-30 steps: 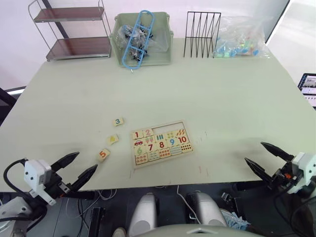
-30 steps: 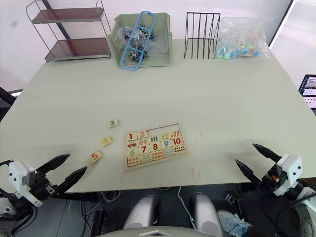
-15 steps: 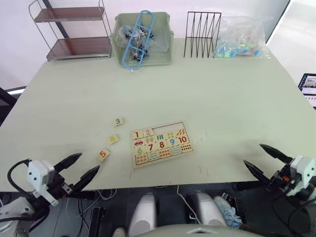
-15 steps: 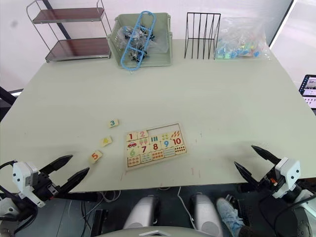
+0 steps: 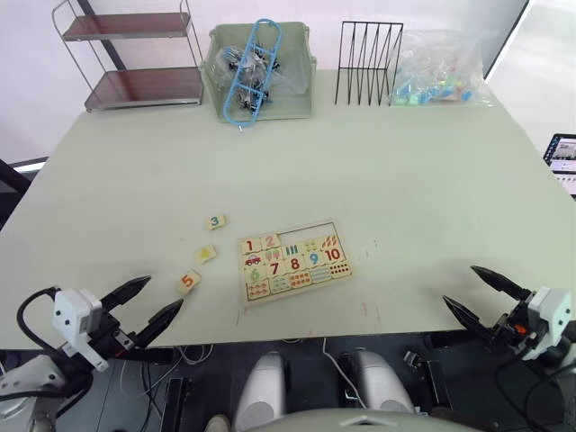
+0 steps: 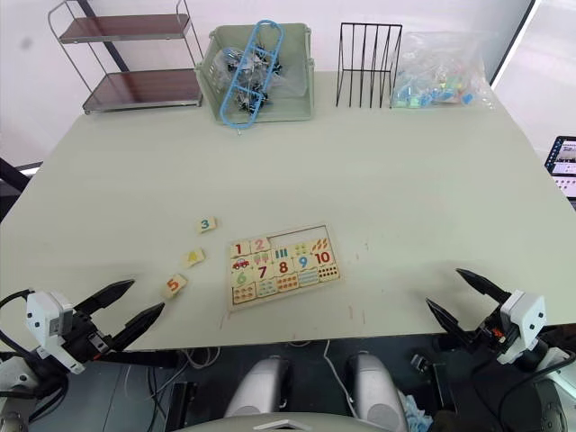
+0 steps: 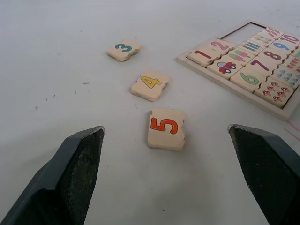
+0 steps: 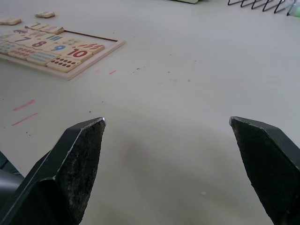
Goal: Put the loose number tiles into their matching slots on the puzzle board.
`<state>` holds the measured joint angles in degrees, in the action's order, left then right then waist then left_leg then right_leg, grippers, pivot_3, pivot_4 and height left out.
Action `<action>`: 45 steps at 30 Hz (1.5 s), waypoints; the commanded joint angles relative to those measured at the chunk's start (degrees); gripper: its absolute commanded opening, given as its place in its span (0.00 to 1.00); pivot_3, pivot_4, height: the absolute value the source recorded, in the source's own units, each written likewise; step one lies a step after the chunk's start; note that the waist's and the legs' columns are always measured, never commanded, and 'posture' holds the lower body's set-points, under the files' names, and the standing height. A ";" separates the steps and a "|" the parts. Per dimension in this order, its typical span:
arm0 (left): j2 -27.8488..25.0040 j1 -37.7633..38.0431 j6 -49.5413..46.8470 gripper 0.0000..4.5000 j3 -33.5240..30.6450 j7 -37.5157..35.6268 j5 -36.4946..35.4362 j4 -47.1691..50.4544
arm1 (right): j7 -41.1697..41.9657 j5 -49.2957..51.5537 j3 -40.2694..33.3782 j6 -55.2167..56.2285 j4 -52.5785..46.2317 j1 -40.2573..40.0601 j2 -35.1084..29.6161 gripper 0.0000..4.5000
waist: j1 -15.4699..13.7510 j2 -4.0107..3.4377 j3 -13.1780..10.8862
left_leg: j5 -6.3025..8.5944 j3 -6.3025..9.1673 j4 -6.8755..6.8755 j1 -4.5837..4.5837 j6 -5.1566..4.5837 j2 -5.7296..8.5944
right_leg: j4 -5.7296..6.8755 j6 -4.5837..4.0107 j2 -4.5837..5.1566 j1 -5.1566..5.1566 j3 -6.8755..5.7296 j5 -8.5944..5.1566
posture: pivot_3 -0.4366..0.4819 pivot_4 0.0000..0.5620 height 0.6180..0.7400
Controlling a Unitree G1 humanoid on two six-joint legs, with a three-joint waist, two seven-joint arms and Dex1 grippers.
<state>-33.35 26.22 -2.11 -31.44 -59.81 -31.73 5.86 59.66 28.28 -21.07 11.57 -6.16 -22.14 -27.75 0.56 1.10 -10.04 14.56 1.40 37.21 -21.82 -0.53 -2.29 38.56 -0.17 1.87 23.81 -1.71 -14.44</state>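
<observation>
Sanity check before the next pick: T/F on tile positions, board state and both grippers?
1. The 5 tile lies on the table, off the puzzle board. True.
2. The 1 and 2 tiles lie loose on the table. False: both sit in the board's top row.
3. The left gripper holds the 5 tile. False: it is open, apart from the tile.
4. The right gripper is open and holds nothing. True.
5. The 3 tile and 4 tile lie loose on the table. True.
</observation>
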 commanded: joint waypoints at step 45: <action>-14.70 -56.80 11.55 1.00 22.38 -19.06 17.04 -50.92 | -0.26 4.67 7.55 -1.21 -11.46 3.91 0.12 0.99 | -0.48 0.05 0.03 | -0.01 -0.04 0.06 0.04 0.00 0.03 | 0.07 0.31 -0.09 -0.06 -0.22 0.20 | 0.48 0.27 1.00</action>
<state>-47.97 -29.05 7.42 -9.81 -78.27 -15.79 -42.29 59.57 32.16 -13.14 10.11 -15.75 -18.27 -27.24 0.08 1.15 -10.02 14.55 1.33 37.27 -21.78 -0.53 -2.26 38.63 0.15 1.78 23.75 -1.91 -14.23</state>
